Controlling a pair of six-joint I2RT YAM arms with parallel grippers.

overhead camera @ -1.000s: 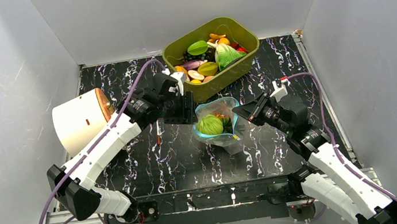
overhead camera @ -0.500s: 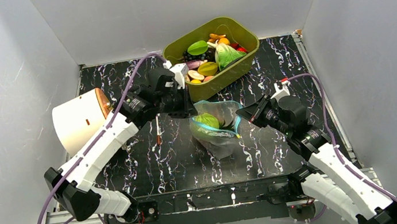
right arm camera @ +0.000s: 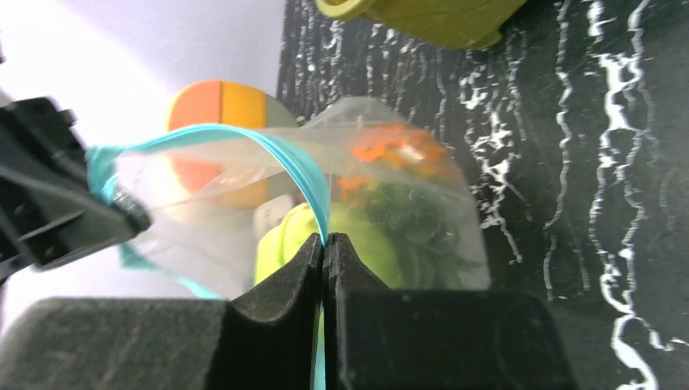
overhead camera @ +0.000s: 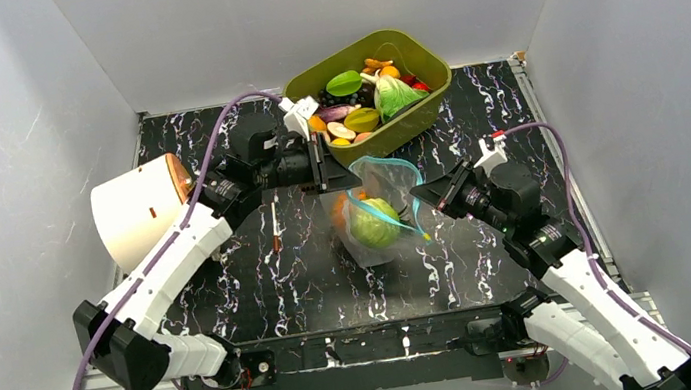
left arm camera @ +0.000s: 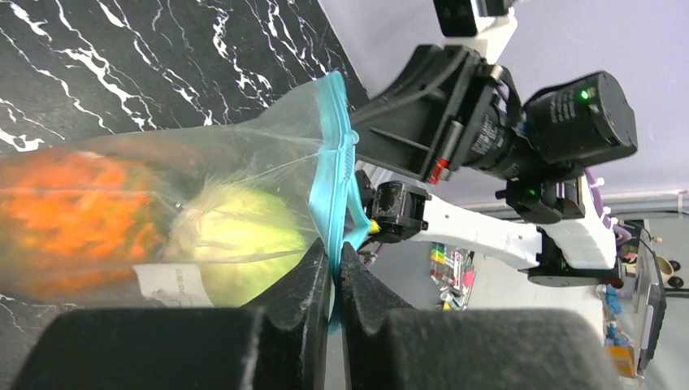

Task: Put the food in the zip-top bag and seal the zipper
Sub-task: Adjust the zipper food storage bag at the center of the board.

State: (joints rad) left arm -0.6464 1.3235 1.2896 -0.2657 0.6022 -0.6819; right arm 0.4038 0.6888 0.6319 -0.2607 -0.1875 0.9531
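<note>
Your left gripper (overhead camera: 326,169) and right gripper (overhead camera: 417,208) face each other over the middle of the black marbled table (overhead camera: 260,267), and each has its jaws pressed together on the zipper (overhead camera: 386,210). You can check this in the wrist views. The left gripper (left arm camera: 335,262) pinches the light-blue strip (left arm camera: 333,175) at one end, and the right gripper (right arm camera: 323,245) pinches it (right arm camera: 284,154) at the other.

Behind them, at the far side of the table, stands the olive-green tub (overhead camera: 429,93), heaped with mixed toy food. Your left gripper is just beside its near wall. A white drum-shaped object (overhead camera: 134,215) lies at the left edge, next to your left arm.

The zip-top bag (overhead camera: 371,176) hangs between the two grippers, near the tub but apart from it. You cannot tell whether its bottom rests on the table. In the right wrist view the strip bows in an arc with a gap under it, so the mouth is not sealed there.

Inside the bag, the pale-green cabbage (overhead camera: 374,226) sits nearest the rim. The orange pineapple (left arm camera: 73,215) lies deeper, its green leaves against the cabbage.
</note>
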